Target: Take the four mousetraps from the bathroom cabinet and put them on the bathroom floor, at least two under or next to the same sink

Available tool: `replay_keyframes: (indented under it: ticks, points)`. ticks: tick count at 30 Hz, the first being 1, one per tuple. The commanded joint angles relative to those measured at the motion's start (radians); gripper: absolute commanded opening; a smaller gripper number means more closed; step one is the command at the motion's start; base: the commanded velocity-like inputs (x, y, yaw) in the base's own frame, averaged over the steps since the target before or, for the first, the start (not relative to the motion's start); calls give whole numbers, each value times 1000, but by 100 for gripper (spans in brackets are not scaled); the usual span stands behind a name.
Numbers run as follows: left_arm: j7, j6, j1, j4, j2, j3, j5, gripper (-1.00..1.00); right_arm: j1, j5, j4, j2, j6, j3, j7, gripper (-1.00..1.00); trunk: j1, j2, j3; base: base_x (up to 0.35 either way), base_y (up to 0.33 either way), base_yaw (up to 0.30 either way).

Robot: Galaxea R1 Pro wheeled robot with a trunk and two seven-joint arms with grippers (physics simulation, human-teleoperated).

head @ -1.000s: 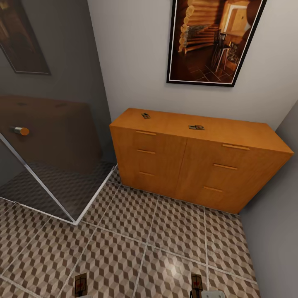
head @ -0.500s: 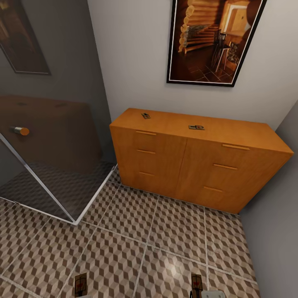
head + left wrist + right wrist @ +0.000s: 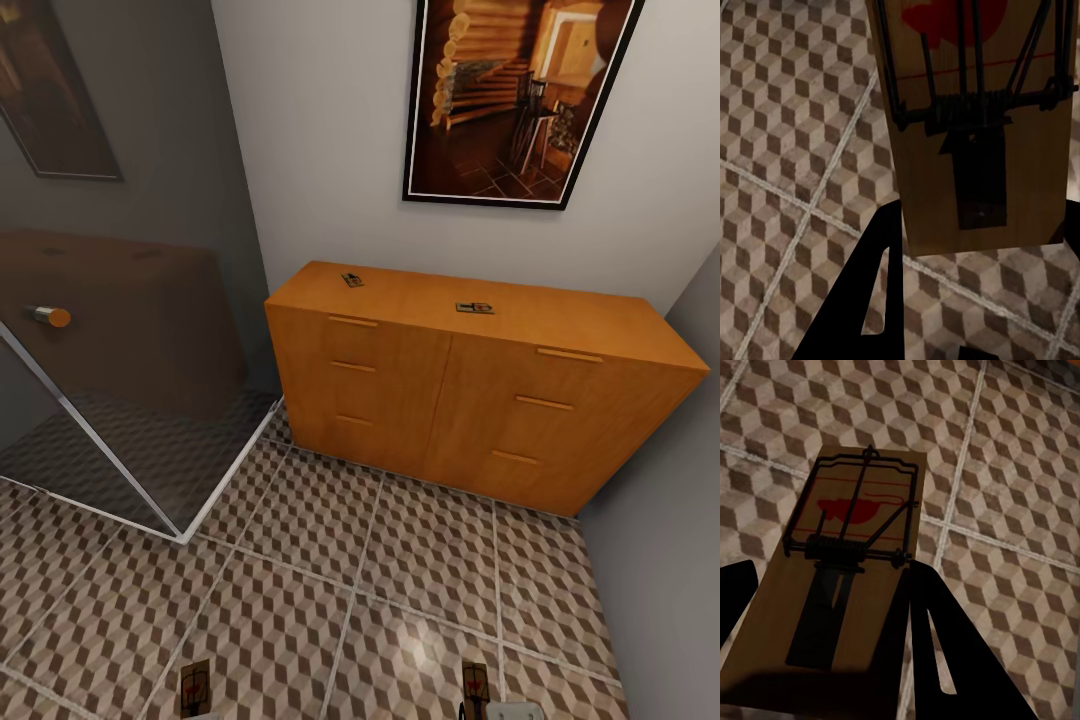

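Above the tiled floor (image 3: 330, 590) both grippers, left (image 3: 967, 300) and right (image 3: 825, 675), each clench a mousetrap, left's (image 3: 979, 127) and right's (image 3: 844, 585), carried for placing; two more wait on the cabinet (image 3: 420, 400).

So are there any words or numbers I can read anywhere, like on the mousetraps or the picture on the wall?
No readable text anywhere.
Left mousetrap: a red shape and a red line, no letters.
Right mousetrap: a red shape and red outline, no letters.
Two mousetraps on the cabinet: too small to tell.
Wall picture: a painted scene, no words.
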Motion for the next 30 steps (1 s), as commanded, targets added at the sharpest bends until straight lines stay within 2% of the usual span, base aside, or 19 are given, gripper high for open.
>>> replay_keyframes:
  ticks: [1, 30]
  points:
    - [8, -3, -1, 3, -1, -8, 0, -100, -1, 7, 1, 0, -1, 3, -5, -100, 0, 0, -1, 0, 0, 0]
    - [8, -4, -1, 3, -1, -8, 1, -100, -1, 7, 1, 0, -1, 3, -5, -100, 0, 0, -1, 0, 0, 0]
